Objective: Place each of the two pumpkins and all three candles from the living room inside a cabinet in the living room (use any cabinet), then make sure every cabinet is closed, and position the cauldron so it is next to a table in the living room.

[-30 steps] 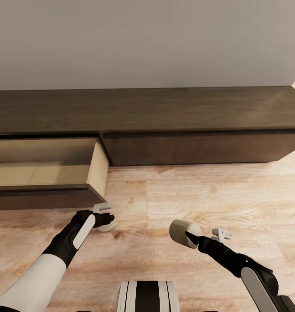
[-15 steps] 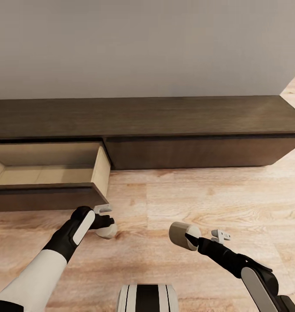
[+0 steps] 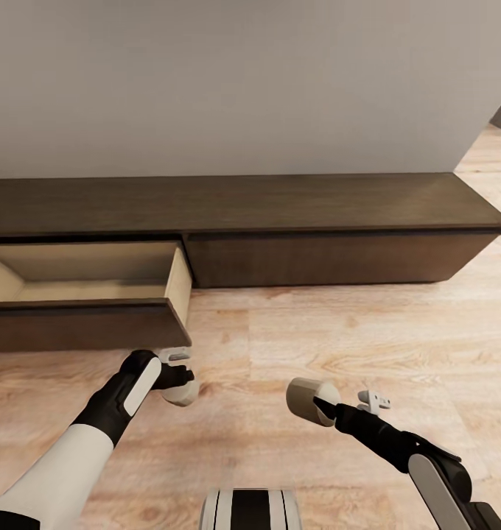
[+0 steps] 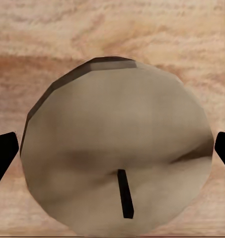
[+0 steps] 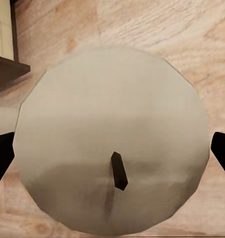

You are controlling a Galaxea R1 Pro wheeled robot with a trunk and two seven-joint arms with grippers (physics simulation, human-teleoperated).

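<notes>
So the robot's parked facing the long dark wood cabinet [image 3: 243, 202] that runs along the grey wall [image 3: 243, 81], and each arm has a candle. The left gripper [image 3: 178, 384] is pinching a stubby beige candle [image 3: 183, 391] low over the plank floor [image 3: 339, 331], just in front of the right corner of the pulled-out drawer [image 3: 85, 294]. In the left wrist view that candle [image 4: 117, 146] sits wick-end on, with a dark fingertip [image 4: 3, 153] pressed at either side of it.

Same deal on the other side: the right gripper [image 3: 324, 405] is clamped on the second candle [image 3: 309, 398], held tipped so its wick end faces the gripper, out over open floor and well apart from the drawer. From the right wrist camera the candle [image 5: 112, 139] has its short dark wick showing, fingers [image 5: 222, 153] at both edges, and a bit of the drawer's dark front [image 5: 8, 69] off in a corner.

The drawer is open at the cabinet's left end and you can see its pale beige inside. The drawer front next to it [image 3: 331, 258] on the right is shut flush
</notes>
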